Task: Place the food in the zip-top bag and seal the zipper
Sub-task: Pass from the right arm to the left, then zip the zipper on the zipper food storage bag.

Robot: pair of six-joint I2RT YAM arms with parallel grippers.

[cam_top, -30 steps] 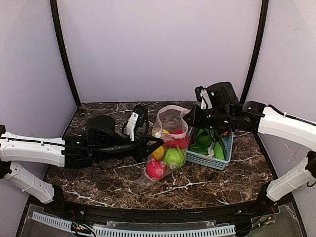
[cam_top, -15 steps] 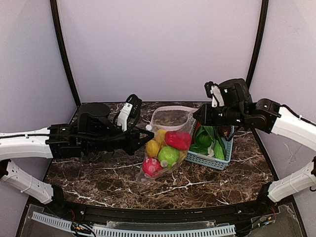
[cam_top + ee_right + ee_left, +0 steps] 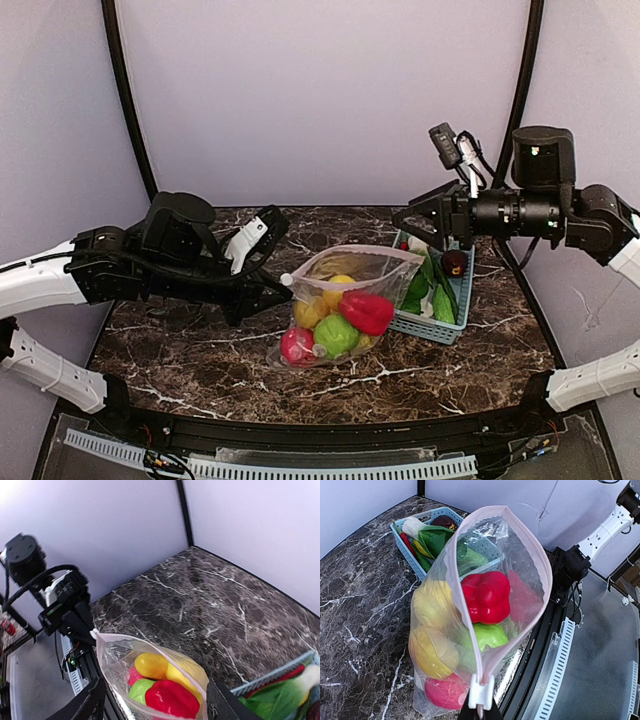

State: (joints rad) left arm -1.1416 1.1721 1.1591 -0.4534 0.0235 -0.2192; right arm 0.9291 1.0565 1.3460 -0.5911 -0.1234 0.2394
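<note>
At centre the food (image 3: 338,332) lay bagged on the counter (image 3: 200,340). At 9 o'clock the left hand (image 3: 284,282) stayed clamped on the zip-top bag (image 3: 350,268) at its mouth corner. Toward 2 o'clock the right hand (image 3: 408,220), jaws apart, had let go and risen. The zipper (image 3: 500,509) gaped; sealing remained.

A light-blue slotted basket (image 3: 430,327) stands on the right side of the dark, white-veined marble desk (image 3: 180,345). In it lie a green leafy vegetable (image 3: 420,287) with a white stalk and, at the far corner, a dark red round fruit (image 3: 455,262). Lavender walls (image 3: 320,100) and black corner posts (image 3: 130,110) surround the desk.
</note>
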